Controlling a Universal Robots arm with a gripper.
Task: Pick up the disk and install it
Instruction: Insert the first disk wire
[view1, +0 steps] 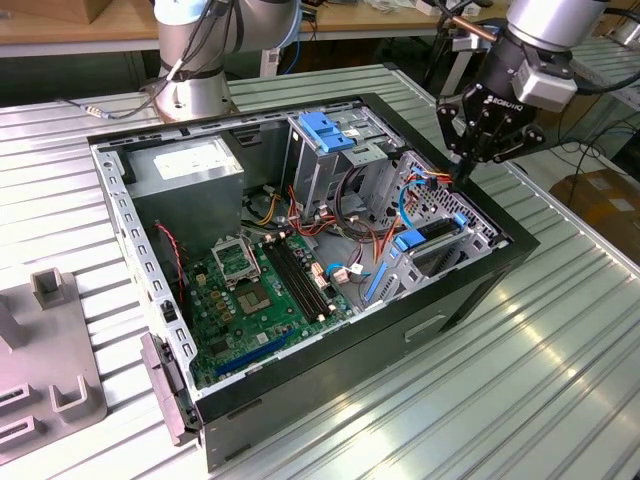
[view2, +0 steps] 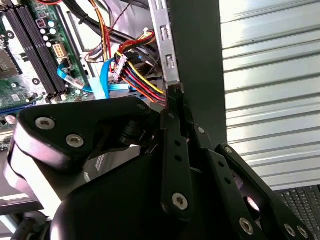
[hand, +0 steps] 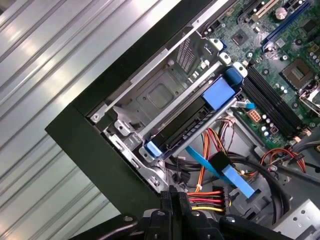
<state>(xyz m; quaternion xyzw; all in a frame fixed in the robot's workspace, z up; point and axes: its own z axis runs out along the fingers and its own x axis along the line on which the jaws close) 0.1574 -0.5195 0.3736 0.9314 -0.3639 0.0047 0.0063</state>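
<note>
The disk (hand: 192, 129) shows in the first wrist view as a dark slab with blue plastic rails (hand: 220, 93), lying in the metal bay at the case's front corner. The exterior view places the disk (view1: 436, 236) in that bay at the case's right end. My gripper (view1: 463, 178) hangs just above the case's black side wall, behind the bay and apart from the disk. Its black fingers are nearly shut, with a power cable between them. In both wrist views the gripper (view2: 174, 94) (hand: 176, 194) points down, holding a bundle of coloured power wires (view2: 142, 82).
The open computer case (view1: 480, 290) lies on a ribbed metal table. Inside are the motherboard (view1: 255, 290), a blue-topped drive cage (view1: 325, 130), a grey power supply (view1: 190, 162) and loose cables (view1: 350, 235). The arm's base (view1: 195, 90) stands behind. A grey fixture (view1: 50, 390) sits at the exterior view's left.
</note>
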